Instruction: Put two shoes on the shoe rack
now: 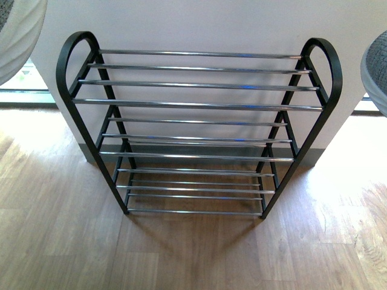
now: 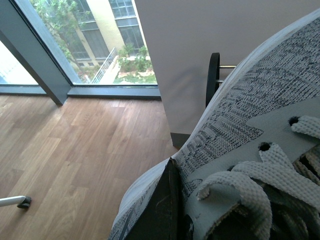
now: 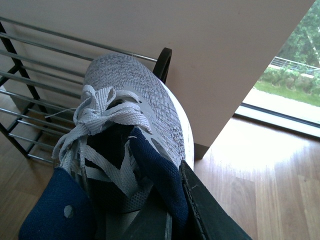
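The shoe rack (image 1: 199,106) stands on the floor in the middle of the front view, its silver rods bare on every tier. One grey sneaker (image 1: 17,36) shows at the top left corner, white sole facing me. The other grey sneaker (image 1: 376,69) pokes in at the right edge. In the left wrist view my left gripper (image 2: 200,202) is shut on a grey sneaker (image 2: 240,115) near its laces, one black finger (image 2: 161,210) against its side; the rack's loop (image 2: 212,75) lies beyond. My right gripper (image 3: 167,200) is shut on the navy collar (image 3: 155,175) of its grey sneaker (image 3: 135,95), held beside the rack's rods (image 3: 30,75).
A white wall (image 1: 199,24) rises directly behind the rack. Wood floor (image 1: 193,254) spreads in front and to both sides. Floor-to-ceiling windows (image 2: 85,35) flank the wall. A thin white leg with a dark foot (image 2: 17,201) rests on the floor off to the side.
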`<state>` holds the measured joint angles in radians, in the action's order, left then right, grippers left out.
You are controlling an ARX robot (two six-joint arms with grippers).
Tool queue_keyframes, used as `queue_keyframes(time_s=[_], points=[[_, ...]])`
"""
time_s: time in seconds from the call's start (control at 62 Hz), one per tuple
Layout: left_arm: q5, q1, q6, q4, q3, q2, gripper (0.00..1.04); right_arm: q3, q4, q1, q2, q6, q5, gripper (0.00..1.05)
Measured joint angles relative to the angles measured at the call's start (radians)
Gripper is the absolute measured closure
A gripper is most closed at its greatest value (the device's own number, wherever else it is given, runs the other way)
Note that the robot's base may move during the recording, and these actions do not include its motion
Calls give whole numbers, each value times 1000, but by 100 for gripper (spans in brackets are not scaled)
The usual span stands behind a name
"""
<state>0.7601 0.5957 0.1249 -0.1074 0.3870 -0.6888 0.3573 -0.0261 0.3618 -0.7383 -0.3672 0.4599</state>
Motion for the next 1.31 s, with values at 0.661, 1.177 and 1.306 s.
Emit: queue_keyframes(time_s=[0.661,1.177,1.306], points=[[0,0,0,0,0,0,103,63,-151,-138,-210,136,53,104],[0,0,0,0,0,0,103,517,-194,-502,-774,524,-384,104],[0,0,0,0,0,0,103,645,-151,-547,-918,657,-459,104]])
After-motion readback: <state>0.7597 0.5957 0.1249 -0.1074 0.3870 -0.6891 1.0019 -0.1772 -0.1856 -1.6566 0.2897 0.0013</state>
